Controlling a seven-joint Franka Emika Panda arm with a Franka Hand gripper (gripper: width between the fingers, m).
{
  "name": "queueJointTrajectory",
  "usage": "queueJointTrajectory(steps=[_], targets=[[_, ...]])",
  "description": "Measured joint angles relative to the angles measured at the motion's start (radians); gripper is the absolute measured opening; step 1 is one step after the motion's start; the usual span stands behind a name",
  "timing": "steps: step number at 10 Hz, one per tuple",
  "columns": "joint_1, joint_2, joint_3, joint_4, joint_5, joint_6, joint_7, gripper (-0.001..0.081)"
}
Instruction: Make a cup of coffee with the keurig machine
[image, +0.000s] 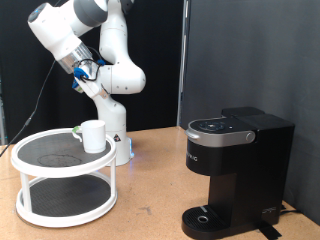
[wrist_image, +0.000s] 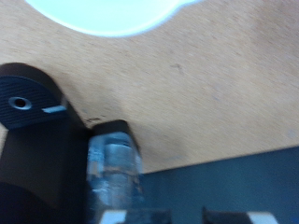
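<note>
Looking across the table, the exterior view shows the whole keurig machine; gripper state unclear.

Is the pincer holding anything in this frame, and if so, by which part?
Nothing is seen held. The pincer is raised high above the cup; its fingers show in the wrist view.

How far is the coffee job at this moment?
Nothing looks done. The cup stands on the white rack, not under the keurig machine, whose lid is down. The gripper hangs high above the rack, holding nothing visible. All steps remain.
</note>
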Motion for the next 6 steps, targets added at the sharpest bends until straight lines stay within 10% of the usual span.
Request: queueJointTrajectory(steps=[6], targets=[[-0.077, -0.017, -0.132, 0.009, -0.090, -0.024, -0.108, 0.0000]])
